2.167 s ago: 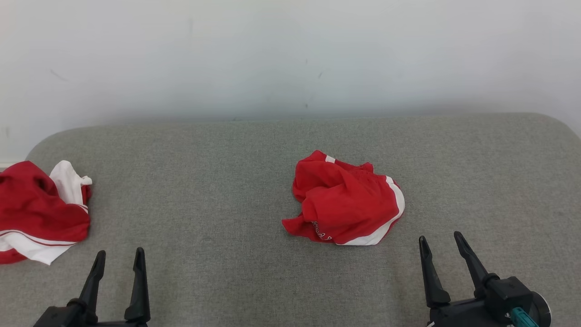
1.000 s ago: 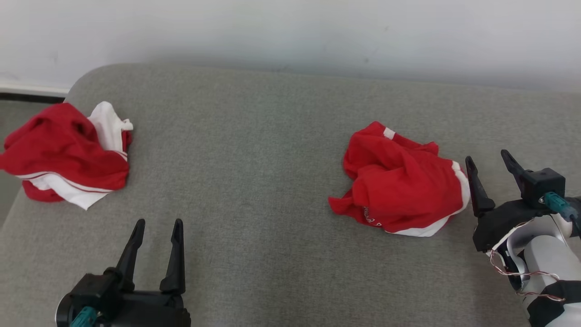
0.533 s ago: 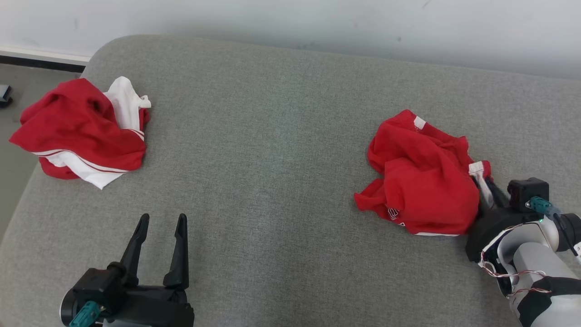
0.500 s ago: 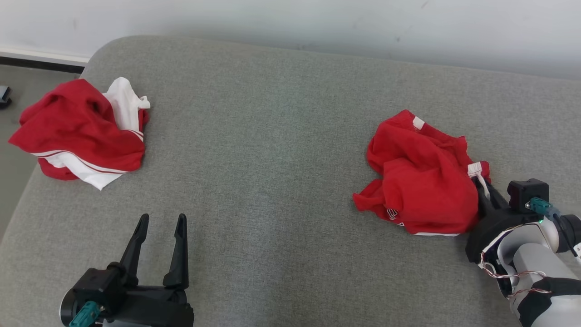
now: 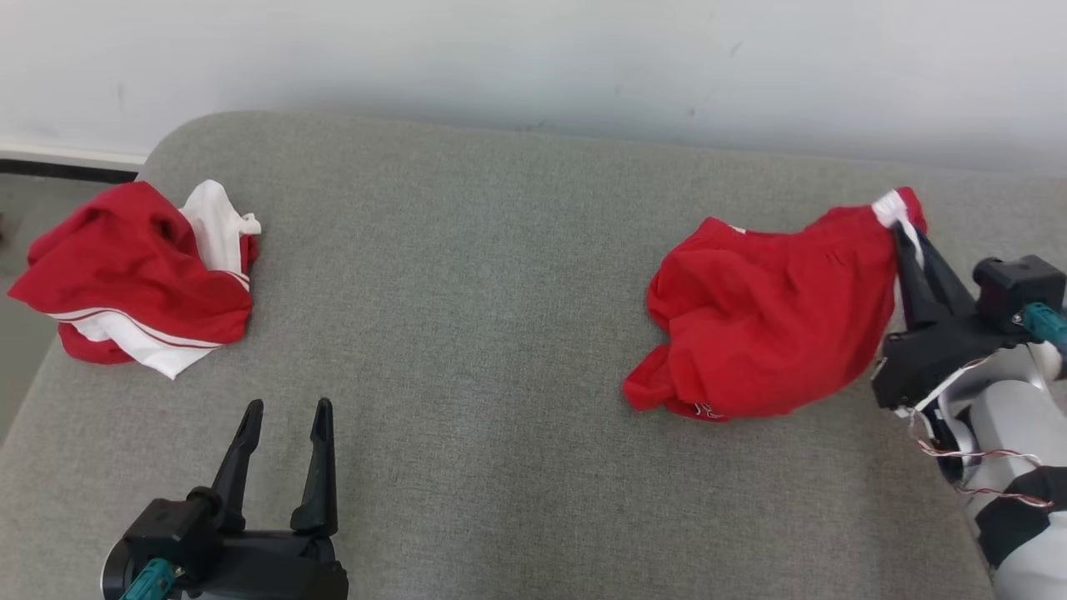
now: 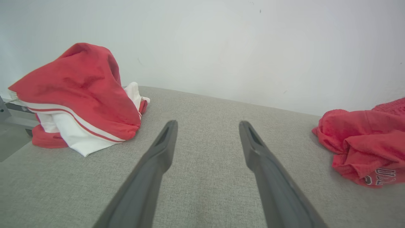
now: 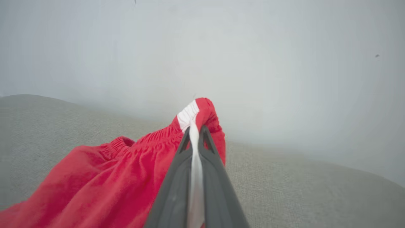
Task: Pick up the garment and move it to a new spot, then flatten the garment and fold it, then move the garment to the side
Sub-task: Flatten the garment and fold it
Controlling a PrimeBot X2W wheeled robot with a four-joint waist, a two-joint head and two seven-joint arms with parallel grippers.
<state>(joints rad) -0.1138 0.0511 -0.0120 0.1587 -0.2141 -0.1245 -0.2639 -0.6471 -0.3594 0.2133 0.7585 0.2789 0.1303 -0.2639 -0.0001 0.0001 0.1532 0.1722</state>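
right gripper (image 5: 900, 227) clamped, garment (image 5: 763, 329) corner lifted

You're looking at garment (image 5: 750, 333): plain red, white band at gathered waistband corner, small dark-and-white lettering on lower fold. Second garment (image 5: 125, 267): red, with white panel and thin red stripe through white. Table top under both: mottled grey weave. Wall (image 5: 533, 58): pale grey-white, few dark specks. Your left gripper (image 5: 288, 406) and right gripper (image 5: 902, 233): black fingers. Teal plug (image 5: 1042, 321) on right one. Forearm (image 5: 1000, 425): pale silver-white.
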